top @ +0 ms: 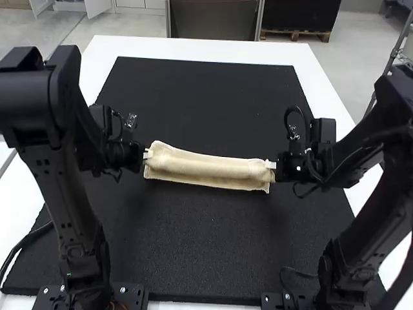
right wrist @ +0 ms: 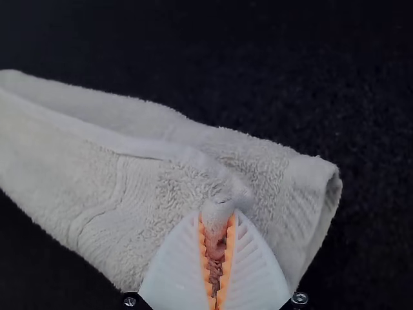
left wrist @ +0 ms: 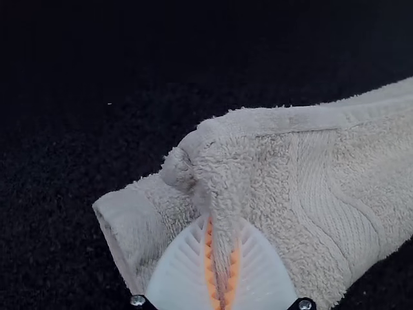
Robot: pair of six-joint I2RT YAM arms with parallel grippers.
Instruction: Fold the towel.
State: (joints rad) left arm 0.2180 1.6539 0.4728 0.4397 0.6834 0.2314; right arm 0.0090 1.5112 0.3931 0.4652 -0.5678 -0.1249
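The cream towel [top: 206, 169] lies as a long narrow folded strip across the middle of the black mat. At its left end is my left gripper [top: 148, 155], and at its right end my right gripper [top: 271, 165]. In the left wrist view the left gripper [left wrist: 221, 261] is shut on a pinched ridge of the towel [left wrist: 264, 174], near one end. The right wrist view has the right gripper [right wrist: 216, 258] shut on a raised pinch of the towel [right wrist: 142, 174] near its other end, where layered edges show beside the fingers.
The black mat [top: 206, 239] extends in front of and behind the towel. A white table [top: 193, 47] borders the mat. Both arms stand at the near edge, one on each side, and a cable [top: 22, 242] runs at the left.
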